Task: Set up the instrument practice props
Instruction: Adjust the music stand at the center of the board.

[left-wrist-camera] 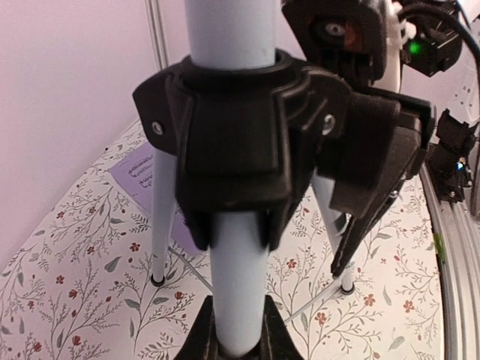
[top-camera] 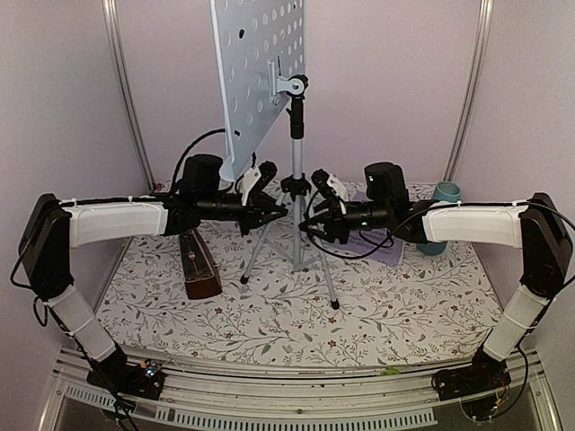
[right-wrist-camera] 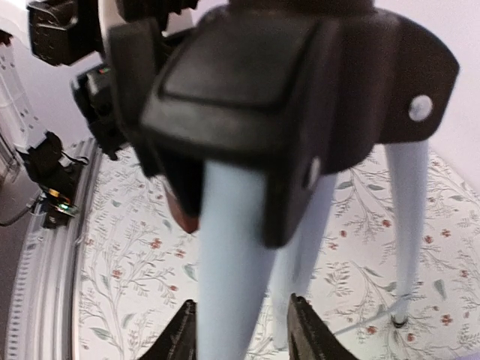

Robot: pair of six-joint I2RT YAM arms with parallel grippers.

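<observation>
The music stand (top-camera: 256, 72) fills the middle of the overhead view. Its pale-blue perforated desk is at the top centre, and its silver legs are splayed on the floral counter (top-camera: 269, 328) below. It stands upright, and the feet I can see rest on the counter.

I reach in from both sides at its black hub (left-wrist-camera: 232, 135). My left fingers (left-wrist-camera: 199, 345), at the bottom edge of the left wrist view, pinch the pale tube just under that hub. My right fingers (right-wrist-camera: 180, 337), at the bottom of the right wrist view, are spread either side of a tube, with a gap showing on one side, so they aren't gripping it.

The metronome (top-camera: 199, 268) stands left of centre, near the stand's left leg. The sheet-music pages (top-camera: 382, 247) lie right of centre, partly hidden under my right arm, with a teal cup (top-camera: 442, 215) beyond them.

I judge this to be the step of placing the stand, with my left fingers holding it steady. Next, the right side has to back straight out without hooking a leg. The stand looks top-heavy, so the left must hold it level. After that come the pages.
</observation>
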